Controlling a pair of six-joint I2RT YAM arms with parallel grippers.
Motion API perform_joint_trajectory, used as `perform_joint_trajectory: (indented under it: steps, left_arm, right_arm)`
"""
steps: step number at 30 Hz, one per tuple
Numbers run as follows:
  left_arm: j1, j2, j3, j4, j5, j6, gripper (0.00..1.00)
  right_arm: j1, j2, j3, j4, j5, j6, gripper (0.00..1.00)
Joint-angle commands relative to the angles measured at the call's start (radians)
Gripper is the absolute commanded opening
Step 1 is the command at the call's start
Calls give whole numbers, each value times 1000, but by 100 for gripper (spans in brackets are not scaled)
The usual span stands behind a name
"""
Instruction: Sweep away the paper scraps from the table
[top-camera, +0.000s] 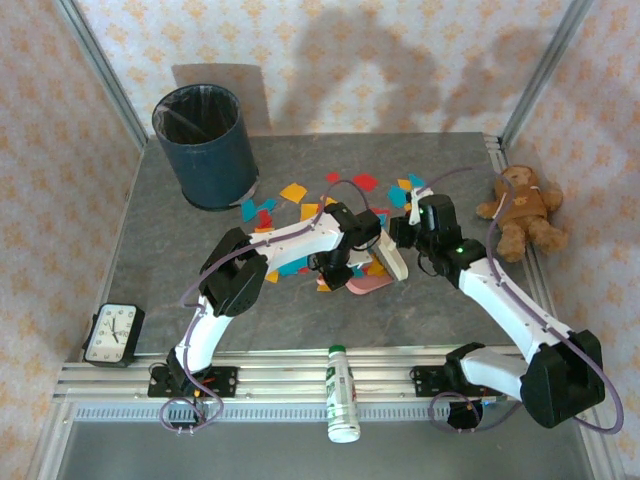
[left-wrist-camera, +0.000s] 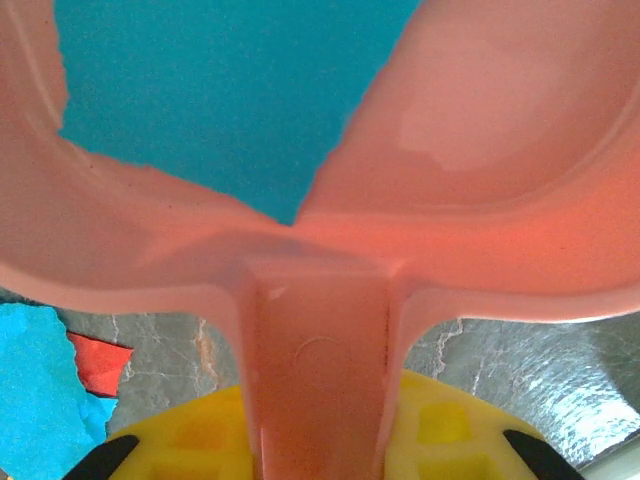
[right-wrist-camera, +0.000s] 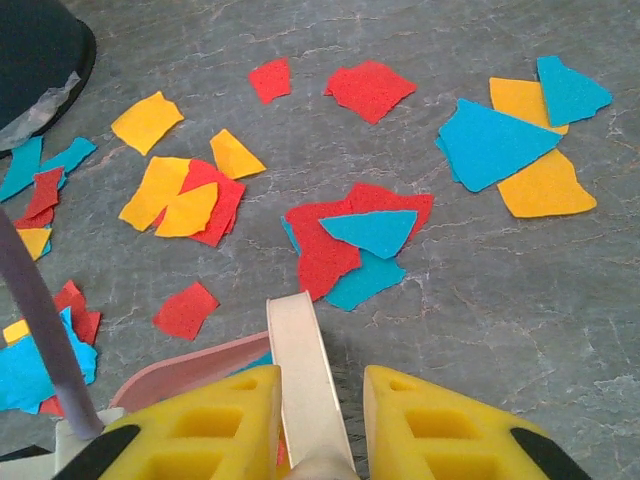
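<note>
- Left claw (left-wrist-camera: 320, 445): clamped on dustpan (left-wrist-camera: 480, 150) handle; teal scrap lay at pan.
- Right claw (right-wrist-camera: 315, 420): closed on brush (right-wrist-camera: 300, 350) handle.
- Scraps (right-wrist-camera: 350, 240): scattered mid-surface (right-wrist-camera: 500, 330), far of both claws, some left near bin (top-camera: 205, 145).
- Risks: stroke could flick light scraps past pan or under lip; arms close together, might collide; cables might snag.
- Around: bear (top-camera: 520, 210) far right, clock (top-camera: 112, 335) near left, bottle (top-camera: 342, 395) on near rail; none blocked sweep.

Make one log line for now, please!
left end effector: holds pink dustpan | right end effector: holds cream tool | paper scraps: on table
</note>
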Motion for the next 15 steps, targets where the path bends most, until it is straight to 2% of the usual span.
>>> perform_joint_trajectory:
  steps: [1,6,15]
  left_arm:
    - [-12,13,17,0,-2,9,0]
    - [-12,-6,3,18,-25,7,0]
    - [-12,-40,-40,44,-30,11,0]
  right_arm:
    - [6,-37,29,-68,-12,14,0]
    - [6,-93,24,-79,75,14,0]
    - [6,-170,0,-56,161,26,0]
